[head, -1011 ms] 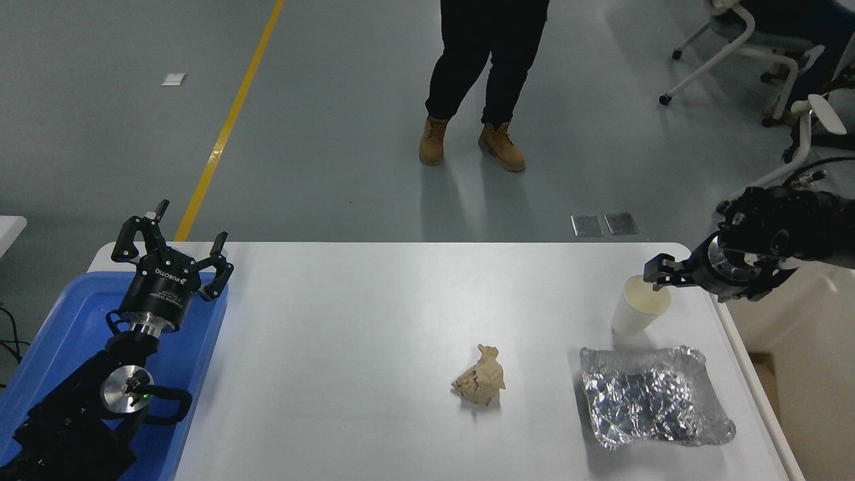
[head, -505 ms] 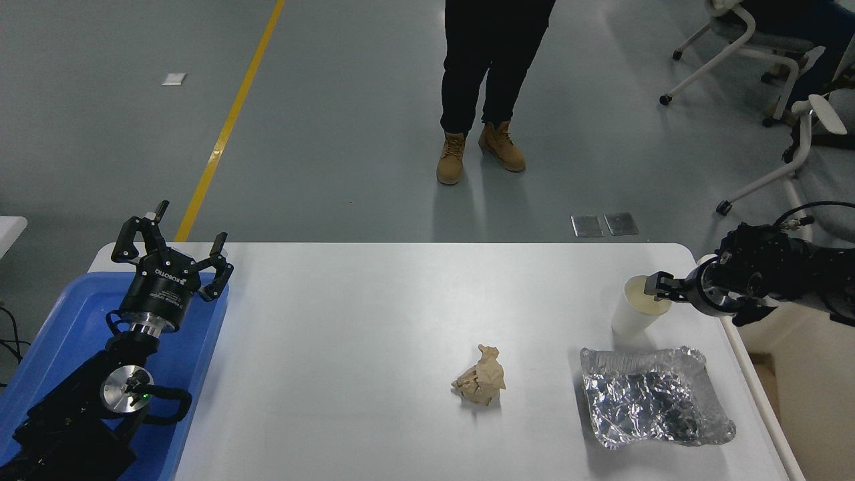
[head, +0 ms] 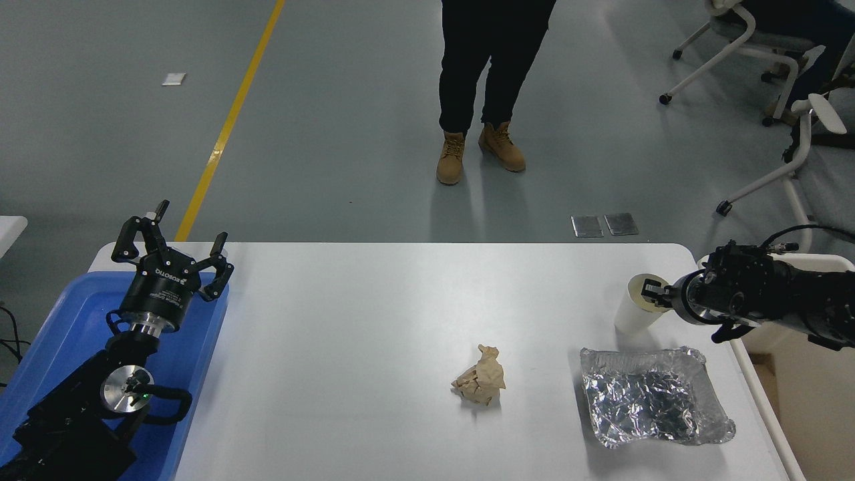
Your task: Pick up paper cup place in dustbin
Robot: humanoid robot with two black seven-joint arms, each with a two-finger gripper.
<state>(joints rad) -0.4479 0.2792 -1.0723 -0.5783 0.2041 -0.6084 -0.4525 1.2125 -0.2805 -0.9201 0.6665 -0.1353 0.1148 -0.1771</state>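
The smooth white table (head: 374, 321) stood on a grey floor crossed by a yellow line (head: 230, 120), a person's tan boots (head: 477, 150) beyond its far edge. My right hand (head: 649, 292) pinched the rolled rim of the tapered paper cup (head: 634, 310), near the table's right edge, just behind a crinkled foil tray (head: 654, 397). A crumpled brown wad (head: 479, 384) lay mid-table. My left hand (head: 174, 257) hung spread open over a blue tray (head: 67, 321).
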